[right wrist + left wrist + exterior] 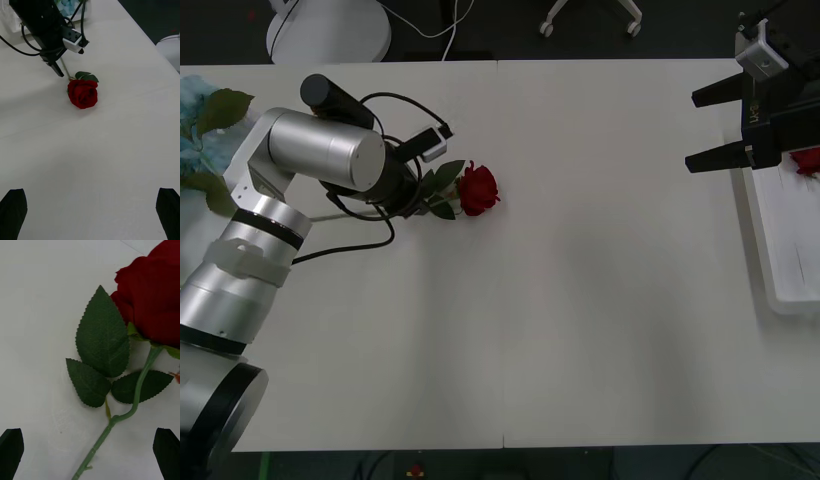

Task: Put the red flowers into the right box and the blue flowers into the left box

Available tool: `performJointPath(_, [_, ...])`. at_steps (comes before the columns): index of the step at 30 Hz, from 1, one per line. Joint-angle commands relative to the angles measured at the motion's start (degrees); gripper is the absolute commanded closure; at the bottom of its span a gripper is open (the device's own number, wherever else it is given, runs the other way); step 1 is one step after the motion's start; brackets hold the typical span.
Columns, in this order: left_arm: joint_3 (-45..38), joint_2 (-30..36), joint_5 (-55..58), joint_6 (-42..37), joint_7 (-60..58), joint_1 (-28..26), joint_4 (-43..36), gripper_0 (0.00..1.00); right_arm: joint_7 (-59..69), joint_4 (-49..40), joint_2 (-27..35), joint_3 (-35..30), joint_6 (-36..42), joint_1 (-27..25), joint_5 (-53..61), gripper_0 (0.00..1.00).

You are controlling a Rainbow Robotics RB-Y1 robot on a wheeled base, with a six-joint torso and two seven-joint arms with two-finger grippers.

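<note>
One red rose [478,188] lies on the white table [580,300], its stem and leaves pointing toward my left arm. My left gripper [90,455] hovers open just over the stem [140,380], one black finger on either side and nothing held; the right wrist view shows it [56,67] behind the bloom [83,93]. My right gripper [692,132] stands open and empty at the far right, beside the right box [778,290], which holds a red flower [807,160]. Blue flowers [195,130] lie at the table's far left edge. The left box is hidden.
A black cable [355,240] loops from my left wrist over the table. A table seam [500,300] runs down the middle. White chair bases [330,35] stand beyond the far edge.
</note>
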State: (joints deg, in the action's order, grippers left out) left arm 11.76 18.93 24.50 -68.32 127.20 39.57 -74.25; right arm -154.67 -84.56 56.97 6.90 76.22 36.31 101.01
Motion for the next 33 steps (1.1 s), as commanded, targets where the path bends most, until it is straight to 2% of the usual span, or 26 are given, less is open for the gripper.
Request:
performJointPath(1, [1.6,-2.23,-1.2,1.52,-0.2,1.12,-0.55,0.0,-0.33,-0.08,2.79,0.14,-0.54,-0.37,0.77,0.0])
performJointPath(9, [2.92,-3.11,-2.52,1.96,-0.46,0.95,0.15,0.01,-0.33,-0.08,2.79,0.14,-0.54,-0.37,0.85,0.0])
performJointPath(17, [3.45,-4.43,-3.49,7.32,-0.46,0.95,5.78,0.03,-0.33,-0.08,2.79,0.4,-0.46,-0.28,1.73,0.0])
performJointPath(20, [3.89,-4.51,-3.75,8.29,-0.55,0.95,6.66,0.16,-0.33,-0.08,2.79,0.4,-0.46,-0.37,1.73,0.0])
performJointPath(25, [4.68,-4.51,-4.19,8.29,-0.81,0.95,6.75,0.74,-0.33,-0.08,2.79,0.4,-0.46,-0.37,1.73,0.0])
performJointPath(27, [4.77,-4.43,-4.46,8.37,-0.81,0.77,6.75,0.82,-0.33,-0.08,2.79,0.4,-0.46,-0.37,1.73,0.0])
performJointPath(33, [5.73,-4.51,-5.51,10.31,-0.9,-0.46,6.75,0.83,-0.33,-0.08,2.79,0.49,-0.46,-0.37,1.82,0.0])
